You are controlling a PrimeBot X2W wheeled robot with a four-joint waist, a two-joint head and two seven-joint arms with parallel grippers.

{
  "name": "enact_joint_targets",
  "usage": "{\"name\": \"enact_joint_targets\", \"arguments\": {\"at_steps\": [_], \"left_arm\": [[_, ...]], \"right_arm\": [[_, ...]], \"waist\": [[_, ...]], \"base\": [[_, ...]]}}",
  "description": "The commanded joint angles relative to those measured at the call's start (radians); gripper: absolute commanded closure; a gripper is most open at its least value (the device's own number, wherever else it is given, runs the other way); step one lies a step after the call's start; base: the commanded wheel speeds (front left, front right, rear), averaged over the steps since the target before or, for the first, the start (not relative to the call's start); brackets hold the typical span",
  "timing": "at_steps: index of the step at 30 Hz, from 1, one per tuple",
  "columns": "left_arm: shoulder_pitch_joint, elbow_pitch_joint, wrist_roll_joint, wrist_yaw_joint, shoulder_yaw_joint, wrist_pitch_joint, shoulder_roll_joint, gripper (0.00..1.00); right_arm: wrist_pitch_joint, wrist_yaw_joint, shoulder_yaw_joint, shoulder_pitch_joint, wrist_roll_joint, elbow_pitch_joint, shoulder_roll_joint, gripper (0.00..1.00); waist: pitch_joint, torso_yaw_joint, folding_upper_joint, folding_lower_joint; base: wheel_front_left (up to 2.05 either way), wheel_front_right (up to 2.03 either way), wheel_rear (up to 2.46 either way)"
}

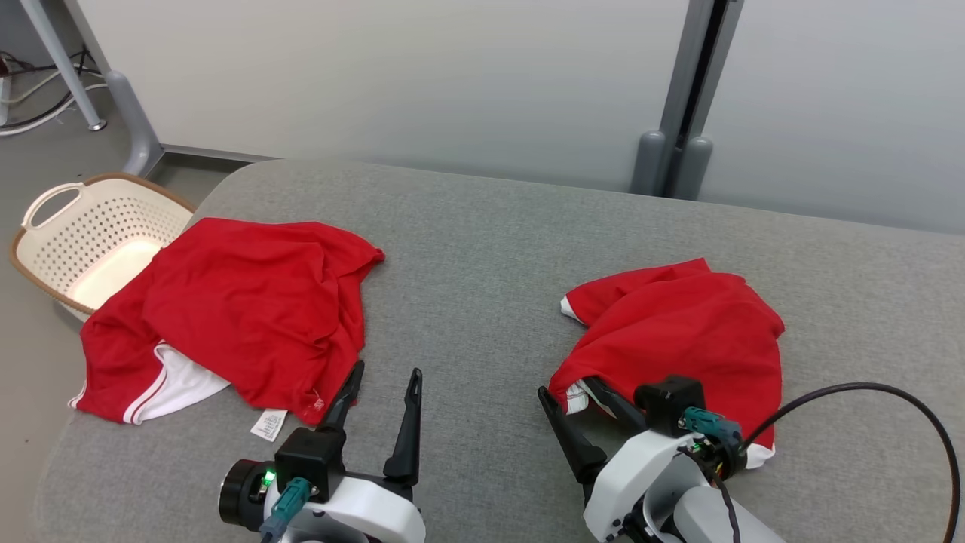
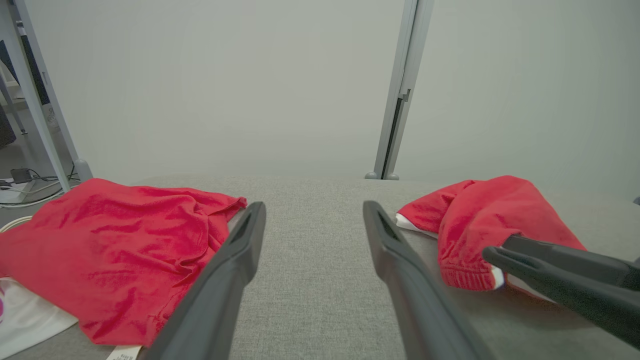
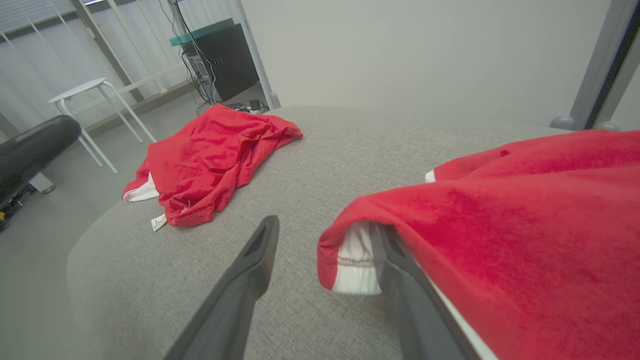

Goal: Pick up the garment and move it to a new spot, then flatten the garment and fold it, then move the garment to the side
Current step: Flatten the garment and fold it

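Two red garments with white trim lie on the grey padded table [image 1: 482,241]. The bunched one [image 1: 678,332] [image 2: 480,210] [image 3: 500,225] lies at the right. My right gripper [image 1: 569,396] [image 3: 325,227] [image 2: 492,250] stands open at its near-left hem, with one finger tucked under the red and white edge and the other over bare table. The second garment [image 1: 241,302] [image 2: 115,240] [image 3: 215,150] is spread, wrinkled, at the left with a white label at its near edge. My left gripper [image 1: 386,371] [image 2: 314,205] is open over bare table between the two, holding nothing.
A cream perforated laundry basket [image 1: 45,226] with a brown rim stands on the floor off the table's left edge. A grey partition wall with a post [image 1: 678,151] runs behind the table. A white stool [image 3: 80,90] stands beyond the far garment.
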Motion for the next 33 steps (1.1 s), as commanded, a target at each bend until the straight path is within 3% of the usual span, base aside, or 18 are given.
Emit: {"name": "enact_joint_targets", "arguments": {"at_steps": [1, 9, 18, 25, 33], "left_arm": [[0.006, -0.001, 0.001, 0.001, 0.006, 0.000, 0.003, 0.00], [0.015, -0.011, 0.007, -0.006, 0.043, 0.000, 0.003, 0.00], [0.021, -0.032, -0.005, -0.006, 0.058, 0.000, 0.004, 0.00], [0.024, -0.046, -0.027, 0.002, 0.056, 0.000, 0.003, 0.00], [0.012, -0.044, -0.033, 0.007, 0.039, 0.000, 0.004, 0.00]], "right_arm": [[-0.006, 0.000, -0.001, -0.011, 0.008, 0.003, -0.005, 0.00], [-0.044, 0.000, -0.084, -0.003, -0.061, 0.055, -0.008, 0.00], [-0.026, 0.000, -0.276, 0.118, -0.170, -0.057, -0.090, 0.00], [-0.032, 0.000, -0.496, 0.261, -0.196, -0.176, -0.058, 0.00], [0.007, 0.000, -0.565, 0.318, -0.196, -0.259, -0.019, 0.00]], "waist": [[-0.003, -0.007, 0.0000, 0.0000], [-0.032, -0.092, 0.0000, 0.0000], [-0.043, -0.184, 0.0000, 0.0000], [-0.031, -0.216, 0.0000, 0.0000], [-0.013, -0.214, 0.0000, 0.0000]], "base": [[0.00, 0.00, 0.00], [0.00, 0.00, 0.00], [0.00, 0.00, 0.00], [0.00, 0.00, 0.00], [0.00, 0.00, 0.00]]}}
